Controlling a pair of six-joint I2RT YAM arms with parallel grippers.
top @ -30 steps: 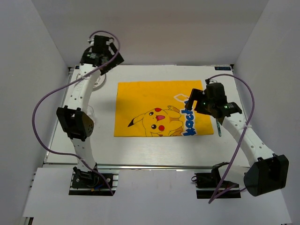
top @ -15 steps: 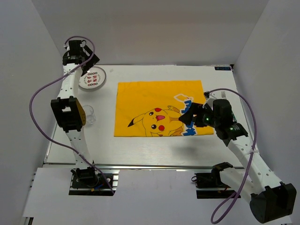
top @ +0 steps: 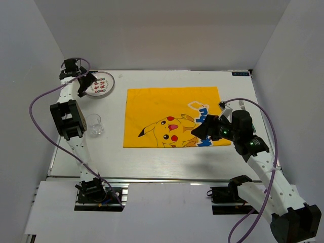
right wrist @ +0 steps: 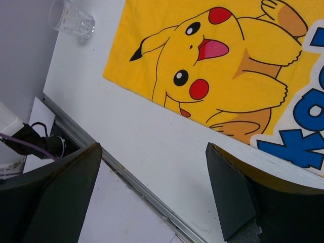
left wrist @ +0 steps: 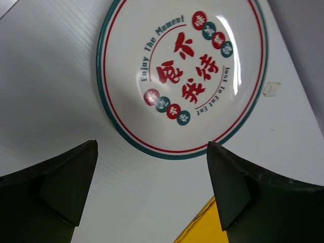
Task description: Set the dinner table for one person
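The white dinner table (top: 152,157) bears a yellow Pikachu-print cloth (top: 167,109) at its middle. A round plate (top: 101,83) with a green and red rim and red lettering lies at the back left; it also shows in the left wrist view (left wrist: 182,76). My left gripper (top: 85,83) hovers at the plate's left edge, open and empty, also in the left wrist view (left wrist: 152,169). A clear glass (top: 94,124) stands left of the cloth. My right gripper (top: 200,127) hangs open and empty over the cloth's right part, also in the right wrist view (right wrist: 152,174).
A fork's (top: 242,105) tines show on the table right of the cloth, mostly hidden by the right arm. The right wrist view shows the cloth (right wrist: 217,66), the glass (right wrist: 71,19) and the metal rail (right wrist: 126,177) at the table's near edge. White walls enclose three sides.
My left gripper has swung left and down from behind the table to the plate's edge. My right arm has drawn back towards the near edge, its gripper now over the cloth's right part.
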